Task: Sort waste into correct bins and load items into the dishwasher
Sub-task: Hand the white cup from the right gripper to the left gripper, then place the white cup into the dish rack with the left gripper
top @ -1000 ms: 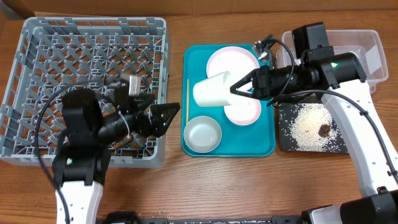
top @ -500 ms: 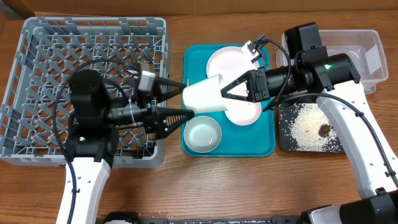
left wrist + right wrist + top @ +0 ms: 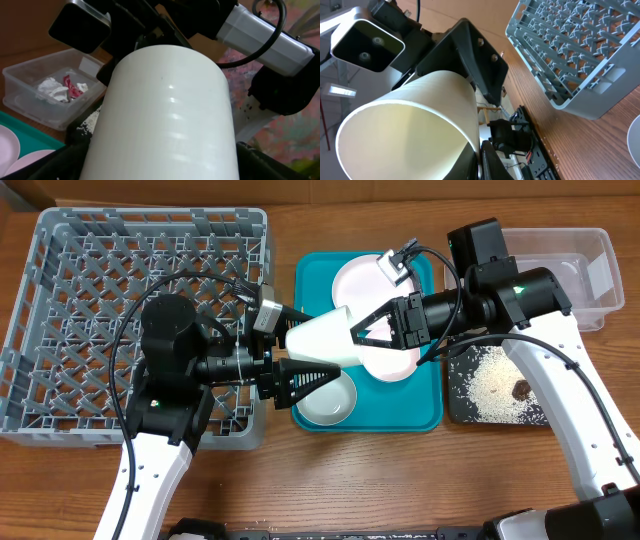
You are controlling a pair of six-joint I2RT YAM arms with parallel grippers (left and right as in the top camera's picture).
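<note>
The right gripper point(image 3: 356, 334) is clamping the rim of the small white cup point(image 3: 325, 338). It is holding the cup on its side above the left edge of the teal tray point(image 3: 430, 416), with the mouth facing right. In the right wrist view the open mouth of the cup point(image 3: 410, 125) is filling the left of the picture, and one dark finger point(image 3: 485, 162) is pressing at its lower rim.

The left gripper point(image 3: 312, 343) is reaching in from the left, its jaws spread wide and straddling the base end of the cup. One finger is sitting on the far side and one on the near side. Whether the pads are actually touching the wall cannot be told. The left wrist view is showing the cup's side point(image 3: 160, 110) close up between the two dark fingers point(image 3: 50, 165).

Under the cup on the tray, a small white bowl point(image 3: 325, 396) is sitting at the near left and a white plate point(image 3: 360, 278) at the far side. The grey dish rack point(image 3: 100, 270) is lying to the left of the tray.

To the right, the black tray point(image 3: 458, 412) is holding white grains point(image 3: 490, 378) and a brown lump point(image 3: 520, 389). Beyond it, the clear tub point(image 3: 30, 107) is containing crumpled tissue point(image 3: 51, 87) and a red wrapper point(image 3: 71, 86).
</note>
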